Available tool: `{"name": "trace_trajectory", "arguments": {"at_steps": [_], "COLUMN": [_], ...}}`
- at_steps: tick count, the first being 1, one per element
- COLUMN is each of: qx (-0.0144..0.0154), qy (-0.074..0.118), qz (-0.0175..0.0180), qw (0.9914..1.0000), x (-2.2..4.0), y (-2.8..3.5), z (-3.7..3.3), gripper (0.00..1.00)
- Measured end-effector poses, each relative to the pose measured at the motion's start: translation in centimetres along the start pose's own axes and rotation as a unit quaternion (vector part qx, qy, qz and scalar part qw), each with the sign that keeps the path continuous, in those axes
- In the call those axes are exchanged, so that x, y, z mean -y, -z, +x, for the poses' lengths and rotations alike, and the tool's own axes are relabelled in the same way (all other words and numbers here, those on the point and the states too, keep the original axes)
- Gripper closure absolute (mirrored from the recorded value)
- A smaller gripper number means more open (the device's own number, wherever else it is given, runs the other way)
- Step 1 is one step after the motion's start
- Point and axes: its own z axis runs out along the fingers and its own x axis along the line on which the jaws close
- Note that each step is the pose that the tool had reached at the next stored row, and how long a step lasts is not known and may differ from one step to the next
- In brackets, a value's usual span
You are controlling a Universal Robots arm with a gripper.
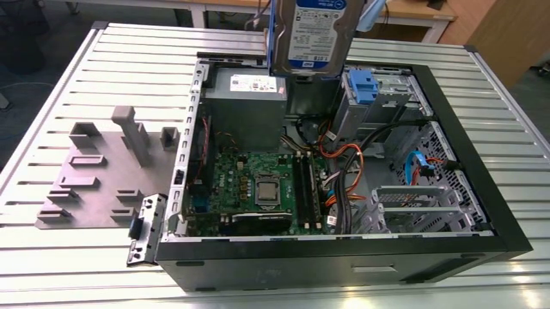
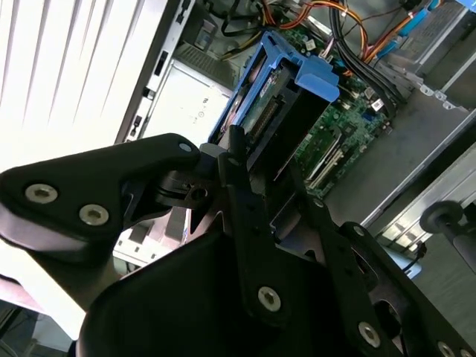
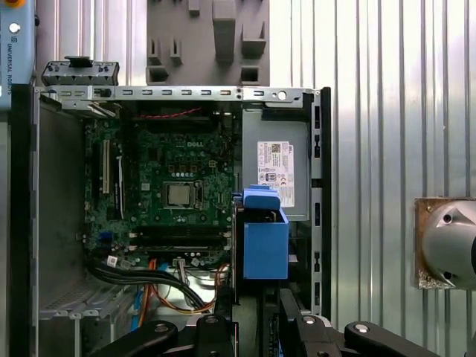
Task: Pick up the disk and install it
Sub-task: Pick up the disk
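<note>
We see the gripper closed on the disk, fingers against its flat faces. The disk hangs upright above the open case, near the power supply.

The computer case lies open side up on the table. Just outside the case, on the exterior view's left, a plate with blocks lies flat on the table. A small bracket sits by the case's near corner on that side.

Inside the case, the power supply sits in the far corner toward the exterior view's left, and the drive cage in the far corner toward its right. The motherboard lies on the case floor in front of the power supply, with cables beside it toward the right.

Above the far part of the case, the disk hangs upright, clamped in the gripper.
</note>
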Motion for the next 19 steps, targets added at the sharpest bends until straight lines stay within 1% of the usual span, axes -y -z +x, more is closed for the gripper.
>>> {"name": "trace_trajectory", "arguments": {"at_steps": [6, 12, 19], "qx": [-0.0004, -0.0005, -0.0005], "qy": [0.0, 0.0, 0.0], "qz": [0.0, 0.0, 0.0], "qw": [1.0, 1.0, 1.0], "x": [0.03, 0.05, 0.09], "y": [0.05, 0.1, 0.18], "z": [1.28, 2.75, 4.81], "gripper": [0.65, 0.65, 0.65]}}
